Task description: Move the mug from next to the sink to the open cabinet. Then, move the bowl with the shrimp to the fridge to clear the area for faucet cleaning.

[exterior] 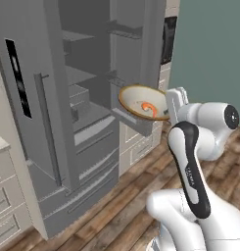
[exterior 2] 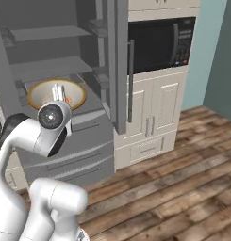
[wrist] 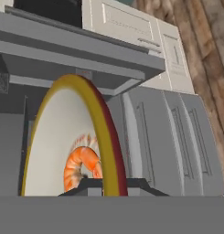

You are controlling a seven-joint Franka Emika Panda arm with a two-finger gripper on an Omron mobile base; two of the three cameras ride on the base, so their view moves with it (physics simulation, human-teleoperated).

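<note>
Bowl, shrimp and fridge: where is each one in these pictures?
bowl point(exterior: 133, 97): left base view, on its pale inside.
shrimp point(wrist: 79, 163): hand view, on its curled orange body.
fridge point(exterior: 53, 122): left base view, on its open door.

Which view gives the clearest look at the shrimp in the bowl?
The hand view: the shrimp sits large and close inside the bowl, its orange curl and stripes plain. The left base view shows it as a small orange curl; in the right base view the hand covers most of it.

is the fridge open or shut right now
Open: the fridge doors are swung wide, baring grey shelves, with the bowl held in front of them.
</note>
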